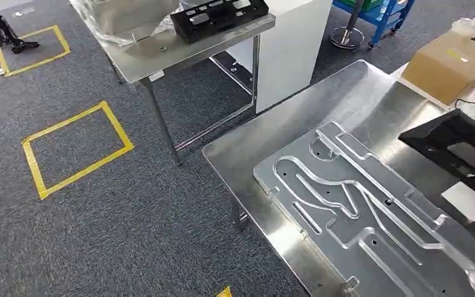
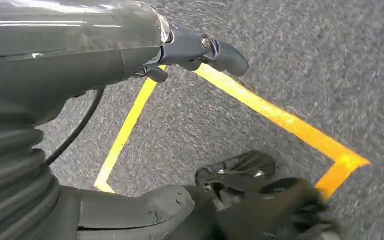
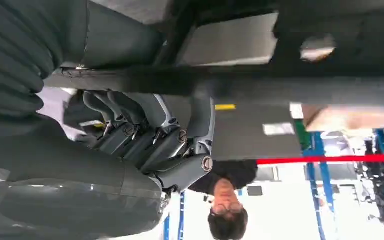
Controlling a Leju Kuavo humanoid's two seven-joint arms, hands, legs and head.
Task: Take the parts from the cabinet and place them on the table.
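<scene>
A black part tray hangs tilted over the right end of the steel table. In the right wrist view its dark edge runs across the picture. My right hand has its fingers curled up against that edge and seems to grip it. My left hand hangs over the grey carpet with its fingers spread and nothing between them. A second black tray lies on the far table, beside the white cabinet.
A large machined aluminium plate covers much of the near table. A cardboard box stands at its far right. Yellow tape squares mark the carpet to the left. A person stands beyond my right hand.
</scene>
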